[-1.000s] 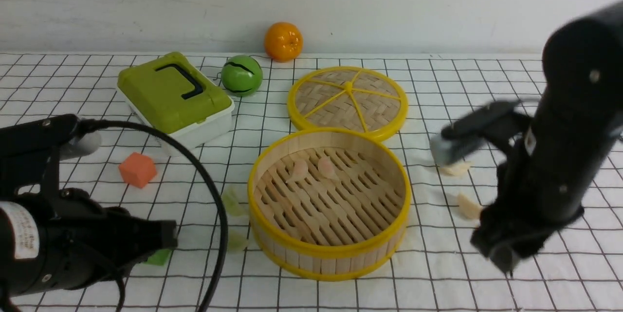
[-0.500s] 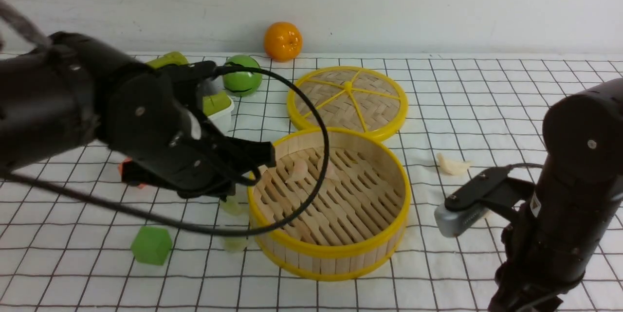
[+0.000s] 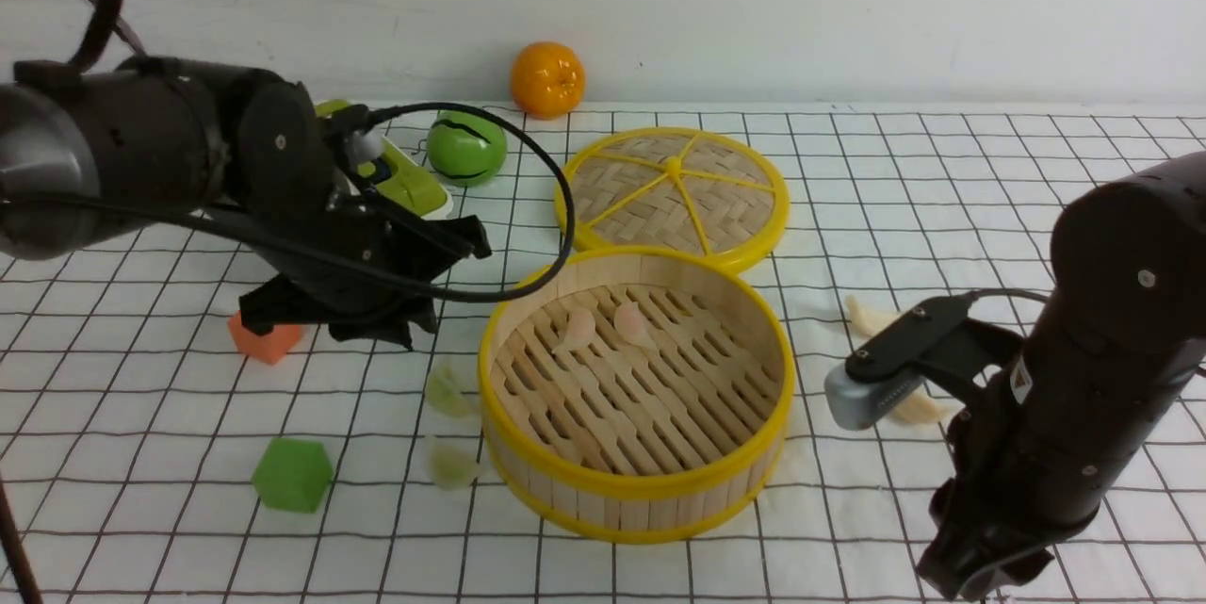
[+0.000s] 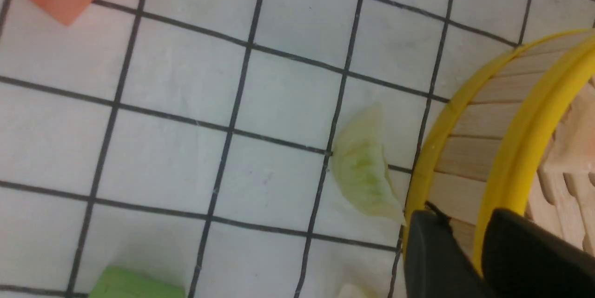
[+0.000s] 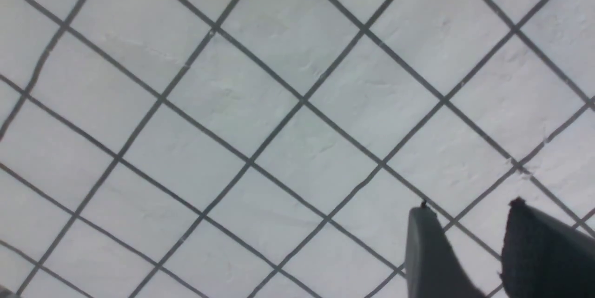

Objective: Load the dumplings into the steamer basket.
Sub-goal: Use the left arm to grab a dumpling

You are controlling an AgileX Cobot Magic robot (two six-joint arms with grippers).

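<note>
cream dumpling [image 3: 928, 412] half hidden, right claw [image 5: 469, 205] cropped

A robot lab bench: grid-lined white cloth [image 3: 942, 171], bare white wall [image 3: 848, 10], toy orange [image 3: 547, 79], green foam cube [image 3: 292, 474].

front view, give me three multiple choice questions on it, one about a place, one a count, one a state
1. Where do the pale green dumplings lie relative to the steamer basket?
A) inside it
B) on the cloth at its left
C) behind it

2. How many dumplings are inside the basket?
A) none
B) four
C) two

3. The woven lid is:
A) lying flat behind the basket
B) closing the basket
C) standing on edge

Answers:
1 B, both lie on the cloth beside its left wall.
2 C, two pinkish dumplings rest on its slats.
3 A, it lies flat on the cloth and the basket is uncovered.
</note>
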